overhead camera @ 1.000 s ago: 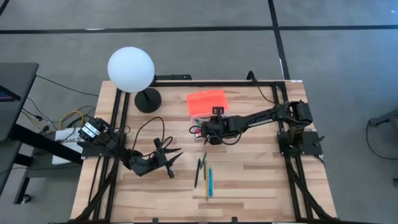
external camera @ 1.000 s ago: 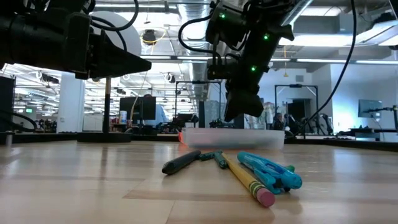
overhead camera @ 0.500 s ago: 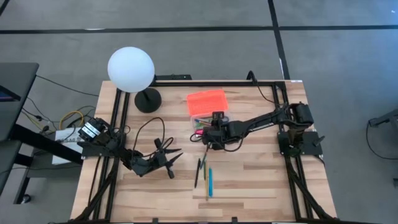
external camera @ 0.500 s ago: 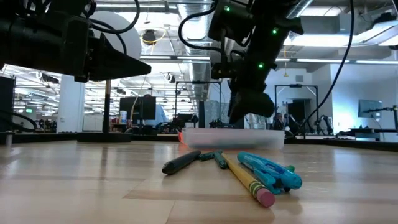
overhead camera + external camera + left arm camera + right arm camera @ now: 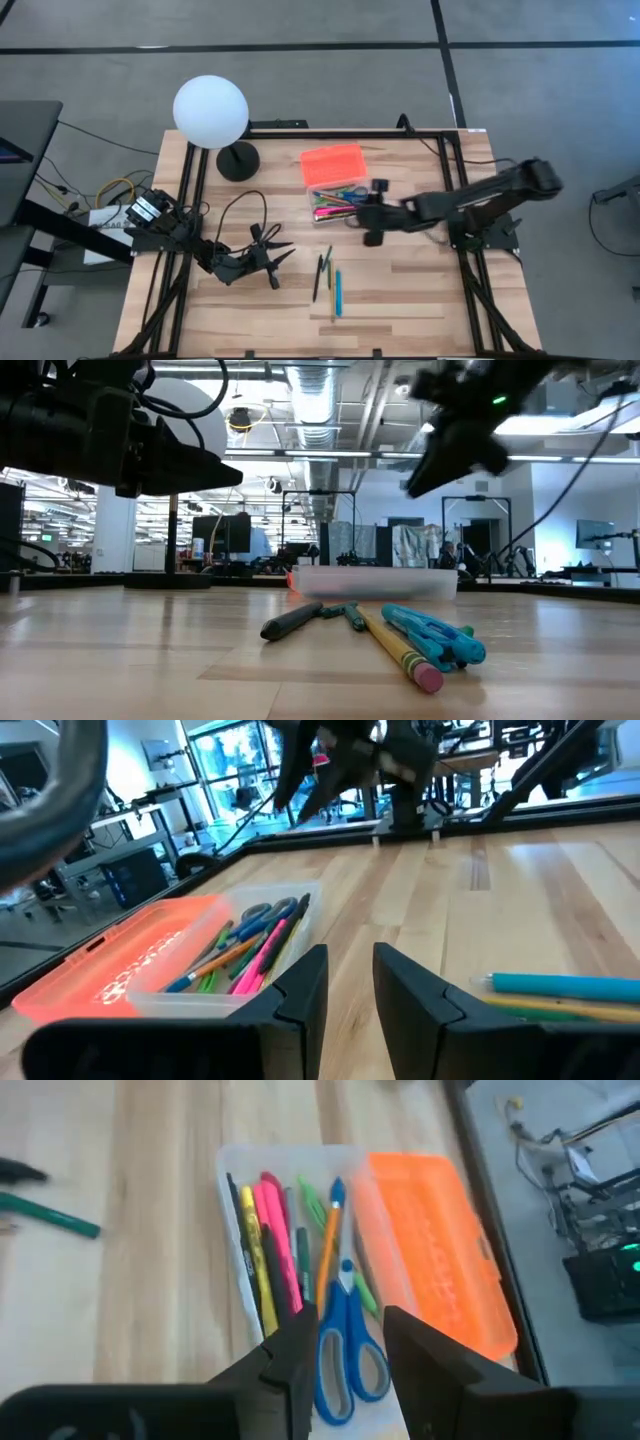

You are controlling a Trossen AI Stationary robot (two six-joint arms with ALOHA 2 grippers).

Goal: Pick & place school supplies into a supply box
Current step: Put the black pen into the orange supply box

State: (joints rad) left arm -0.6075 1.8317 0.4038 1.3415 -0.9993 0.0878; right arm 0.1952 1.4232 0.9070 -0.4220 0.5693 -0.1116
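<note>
The supply box point(image 5: 337, 204) is a clear tray near the table's far middle, with its orange lid point(image 5: 333, 162) lying open on the far side. Pens, markers and blue-handled scissors point(image 5: 345, 1342) lie inside it. A black pen point(image 5: 318, 277), a green pen point(image 5: 326, 260), a yellow pencil point(image 5: 397, 648) and blue pens point(image 5: 337, 292) rest flat on the table nearer the front. My right gripper point(image 5: 368, 220) hovers open just right of the box, holding nothing. My left gripper point(image 5: 277, 258) waits open above the table's left part.
A white globe lamp point(image 5: 210, 112) on a black base point(image 5: 238, 160) stands at the far left corner. Black frame rails point(image 5: 188, 190) run along the table's left and right sides. Bare wood lies between the loose pens and the near edge.
My right gripper has pulled back from above the box toward the table's right and risen, as the low view shows. The box's contents, hidden under it before, now show. The loose pens have stayed where they were.
</note>
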